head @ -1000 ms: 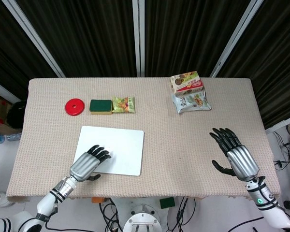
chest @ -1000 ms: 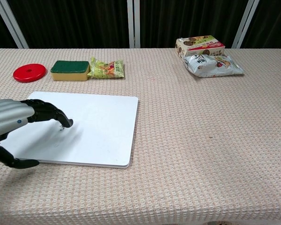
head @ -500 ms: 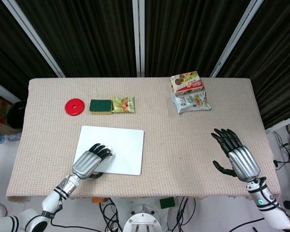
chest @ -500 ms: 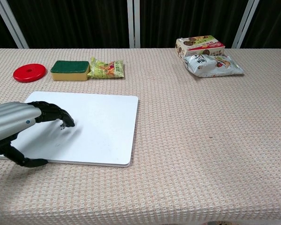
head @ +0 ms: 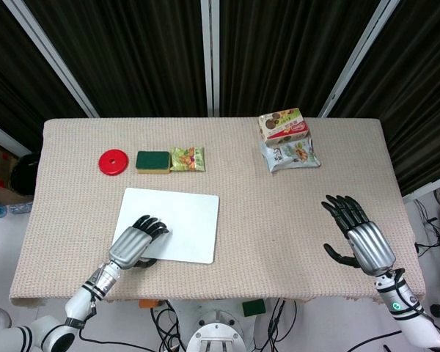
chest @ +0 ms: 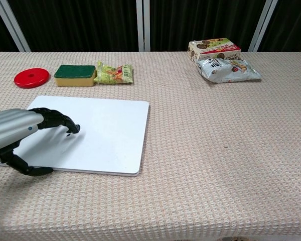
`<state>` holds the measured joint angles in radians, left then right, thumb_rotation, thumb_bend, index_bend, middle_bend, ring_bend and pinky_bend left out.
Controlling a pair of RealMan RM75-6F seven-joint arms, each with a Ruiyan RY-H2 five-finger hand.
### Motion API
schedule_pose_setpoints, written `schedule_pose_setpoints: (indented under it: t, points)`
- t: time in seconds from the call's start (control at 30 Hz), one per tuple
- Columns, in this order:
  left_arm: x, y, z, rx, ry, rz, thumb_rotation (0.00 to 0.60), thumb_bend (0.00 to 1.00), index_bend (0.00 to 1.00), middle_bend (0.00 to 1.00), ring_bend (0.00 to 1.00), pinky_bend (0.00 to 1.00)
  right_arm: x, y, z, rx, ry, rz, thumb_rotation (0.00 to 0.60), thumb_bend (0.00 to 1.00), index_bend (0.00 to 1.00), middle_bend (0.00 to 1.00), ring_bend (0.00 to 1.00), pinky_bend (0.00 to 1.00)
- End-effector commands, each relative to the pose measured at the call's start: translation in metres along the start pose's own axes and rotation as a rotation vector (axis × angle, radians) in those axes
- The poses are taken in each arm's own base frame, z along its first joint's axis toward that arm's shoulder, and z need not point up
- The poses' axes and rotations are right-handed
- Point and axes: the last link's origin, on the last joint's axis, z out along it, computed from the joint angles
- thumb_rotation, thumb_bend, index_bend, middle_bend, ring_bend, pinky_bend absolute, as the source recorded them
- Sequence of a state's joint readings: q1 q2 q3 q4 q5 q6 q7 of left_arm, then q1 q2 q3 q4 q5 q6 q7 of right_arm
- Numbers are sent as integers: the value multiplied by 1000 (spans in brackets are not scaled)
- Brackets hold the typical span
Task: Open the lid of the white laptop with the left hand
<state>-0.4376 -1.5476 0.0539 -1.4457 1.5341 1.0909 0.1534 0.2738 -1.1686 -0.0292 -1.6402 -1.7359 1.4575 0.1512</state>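
Note:
The white laptop [head: 185, 218] lies closed or nearly closed on the left front of the table, also seen in the chest view as the white laptop [chest: 110, 131]. My left hand [head: 133, 245] is at its near left corner. The fingers [chest: 60, 123] curl down onto the lid, and the thumb [chest: 32, 170] hooks at the front edge. My right hand [head: 361, 236] hovers over the right front of the table, fingers spread and holding nothing. It does not show in the chest view.
Behind the laptop sit a red disc [head: 113, 162], a green sponge [head: 152, 161] and a green snack packet [head: 187, 158]. At the back right, a snack box [head: 283, 125] stands behind a silver bag [head: 290, 155].
My left hand has moved slightly forward and to the right, thumb now at the laptop's front edge. The laptop has slid a little away from me. The right hand has barely moved.

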Motion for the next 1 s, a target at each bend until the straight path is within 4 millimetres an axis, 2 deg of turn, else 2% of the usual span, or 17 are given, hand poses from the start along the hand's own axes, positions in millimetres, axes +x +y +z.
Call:
schedule_pose_setpoints:
  t: [0.03,0.27,0.33,0.47,0.73,0.87,1.0]
  points:
    - [0,0,1,-1,-2,-2,600,180,216,160,91,96,0,0,-1,-1,1,2,600,290,0,0,0,0]
    - [2,2,2,-9,18,-18,600,196,216,160,91,96,1,1,-3,-7,6,2,600,290,0,0,0,0]
    - [2,2,3,-9,26,-30,600,235,220,160,91,96,1,1,-4,-7,6,4,600,290,0,0,0,0]
    - [2,2,7,-12,50,-69,600,376,246,165,91,101,0,1,-5,-5,6,6,600,290,0,0,0,0]
    - [-2,2,10,-31,159,-97,600,526,268,195,91,106,-2,0,-6,0,0,8,600,289,0,0,0,0]
    - [0,1,15,-53,266,-92,600,622,277,232,112,137,-6,-3,-6,18,-23,15,600,289,0,0,0,0]
    - [5,-2,21,-70,367,-77,600,668,281,244,125,184,-17,-12,-6,71,-94,49,600,291,0,21,0,0]
